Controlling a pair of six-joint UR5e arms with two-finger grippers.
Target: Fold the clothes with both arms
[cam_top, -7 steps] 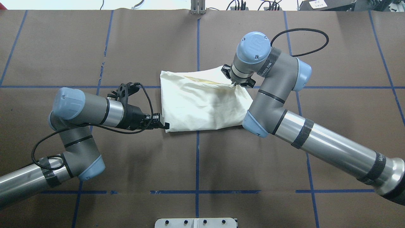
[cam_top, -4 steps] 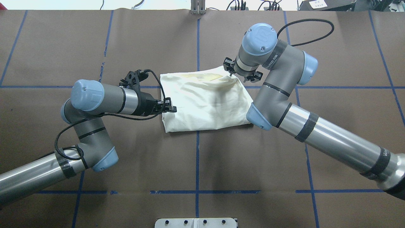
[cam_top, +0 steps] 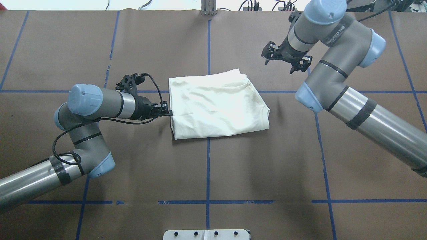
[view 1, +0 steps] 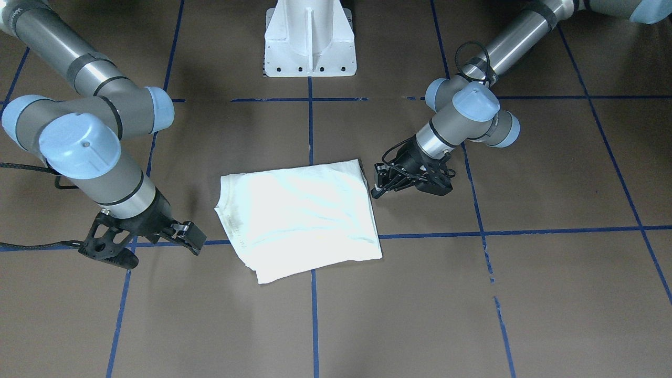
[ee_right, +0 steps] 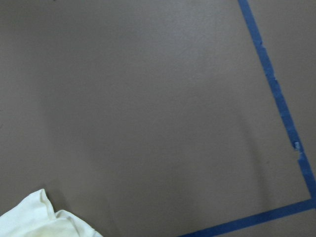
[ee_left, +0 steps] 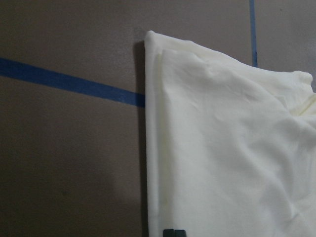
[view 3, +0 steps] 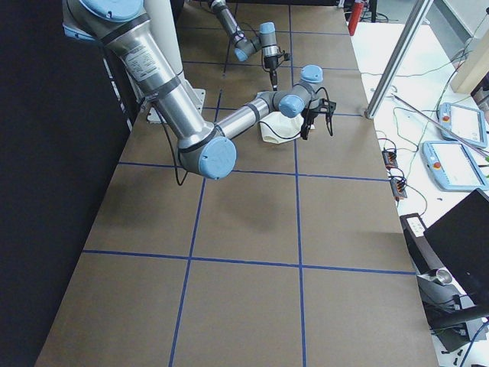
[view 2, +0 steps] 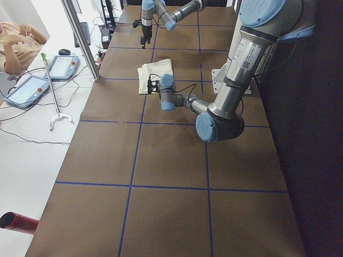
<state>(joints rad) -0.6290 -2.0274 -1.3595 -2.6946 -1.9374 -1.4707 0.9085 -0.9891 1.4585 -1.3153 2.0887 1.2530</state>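
A: Shirt, position?
B: T-shirt [cam_top: 217, 105] folded to a rough rectangle, plain cream side up. It lies flat on the bench [cam_top: 133, 173] near centre, over a crossing of the blue tape lines [cam_top: 207, 166]. Neck edge on the side toward the right arm (light creases across the top layer).
A: Left gripper?
B: Left gripper [cam_top: 167, 110] low, forearm near level, tips right at the shirt's left edge, about midway along it. Its wrist camera looks along that edge, with one dark tip over the cloth at the bottom of the view. Pinching the fabric or only touching it: cannot tell, but the fingers are together.
A: Right?
B: Right gripper [cam_top: 286, 62] up off the bench, beyond the shirt's far right corner, well apart from it. Fingers spread, nothing between them. Its wrist camera shows bare brown bench, tape, and a scrap of shirt at lower left.
A: Anything else?
B: White pedestal [view 1: 310, 37] on the robot's side. A red cylinder lies off the bench in the left side view
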